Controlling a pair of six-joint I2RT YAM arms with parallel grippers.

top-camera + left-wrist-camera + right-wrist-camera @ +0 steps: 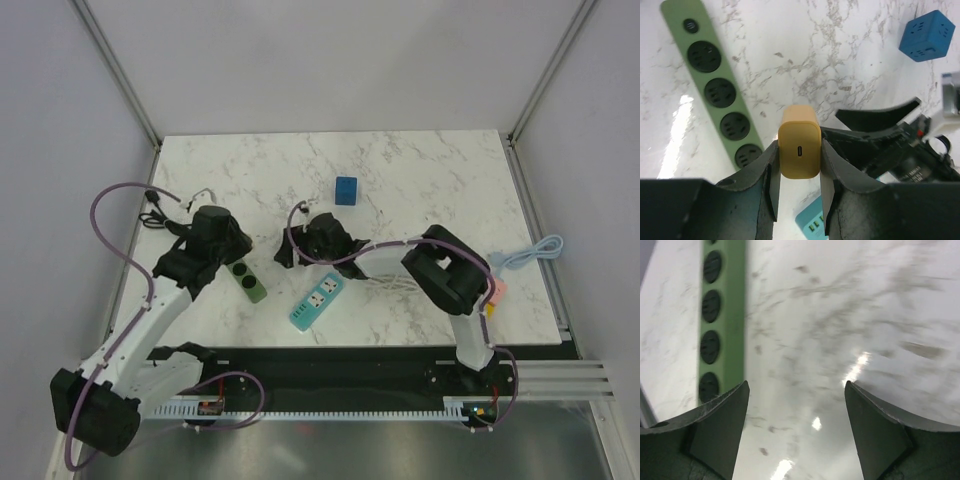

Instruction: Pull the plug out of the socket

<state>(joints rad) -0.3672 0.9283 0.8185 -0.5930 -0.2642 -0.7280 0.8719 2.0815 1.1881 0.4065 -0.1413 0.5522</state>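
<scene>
Above the surface (850,60), the left hand (799,146) grips the plug (799,157), already free of the strip (715,90); the pull looks done, and the right hand (796,390) gapes empty.

Yellow plug (799,150), green strip (716,91), blue cube (927,36)

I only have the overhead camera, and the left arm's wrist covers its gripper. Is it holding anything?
Observer: Yes, the left gripper is shut on a yellow plug, clamped by its sides.
Operator: Is it out of the green strip?
Observer: Yes. The green strip lies off to one side, its four visible sockets empty.
Operator: And the right gripper?
Observer: The right gripper is open, nothing in it, the marble table showing through the gap.
</scene>
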